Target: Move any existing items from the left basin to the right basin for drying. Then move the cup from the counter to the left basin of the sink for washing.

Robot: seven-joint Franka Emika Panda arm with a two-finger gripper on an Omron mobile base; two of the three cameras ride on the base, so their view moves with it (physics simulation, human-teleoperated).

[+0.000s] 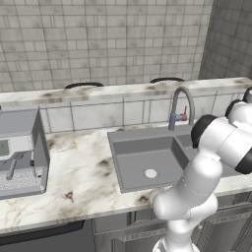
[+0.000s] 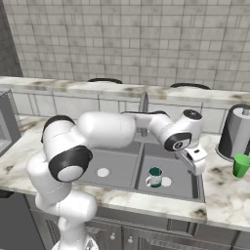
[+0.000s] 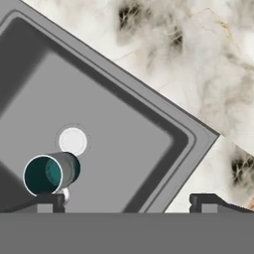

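Observation:
The small teal-green cup [image 2: 155, 177] [image 3: 47, 173] stands upright in the right basin [image 2: 178, 168] of the grey sink, beside that basin's pale drain [image 3: 73, 141]. My gripper [image 2: 198, 165] [image 3: 126, 202] hangs open over the right basin's right rim, up and to the right of the teal cup, with nothing between its fingertips [image 3: 47, 200]. A bright green cup [image 2: 240, 165] stands on the marble counter [image 2: 222, 195] right of the sink. The left basin [image 1: 142, 160] [image 2: 114, 163] shows its drain [image 1: 150, 173].
The curved grey tap [image 1: 179, 106] rises behind the sink's divider. A paper towel roll on a holder stands just behind the green cup. A grey coffee machine [image 1: 19, 152] sits on the counter far left. My arm spans the sink from the left.

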